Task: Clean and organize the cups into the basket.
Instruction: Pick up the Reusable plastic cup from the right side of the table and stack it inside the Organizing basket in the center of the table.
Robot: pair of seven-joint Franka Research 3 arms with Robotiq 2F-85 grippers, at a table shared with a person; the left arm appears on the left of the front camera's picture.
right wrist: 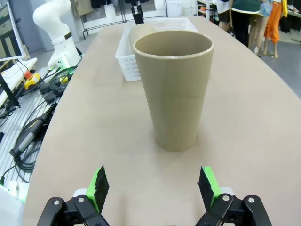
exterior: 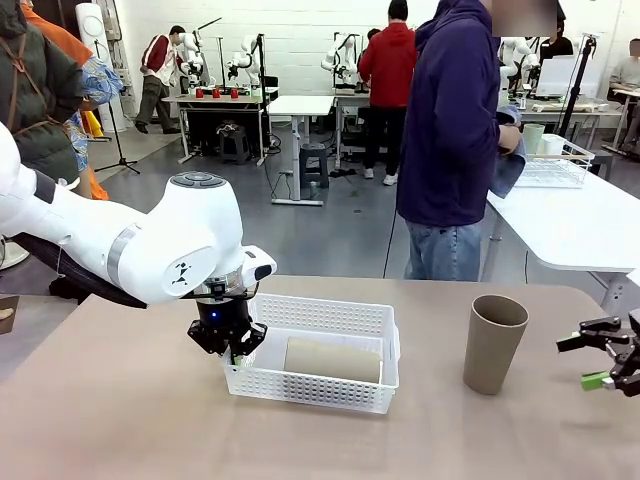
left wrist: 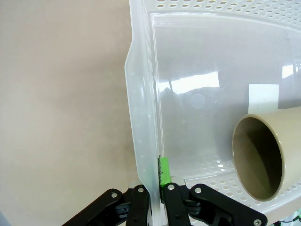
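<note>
left gripper (left wrist: 157, 175) pinches basket (exterior: 320, 387) wall; right gripper (right wrist: 153, 182) open nr cup (right wrist: 174, 94).

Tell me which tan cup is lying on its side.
The tan cup inside the white basket lies on its side; the other tan cup stands upright on the table, outside the basket.

The left arm (exterior: 150, 250) is clad in glossy white rounded shells. A grey band is noted around one link, a grey disc cap on top of the big joint, and a small black mark on its side. The left hand (exterior: 237, 352) is black, and a blue light is seen at its wrist end. The right hand (right wrist: 153, 183) is built of black linked fingers joined by silver-headed pins. Bright green pads (right wrist: 99, 182) are fitted at the tips.
</note>
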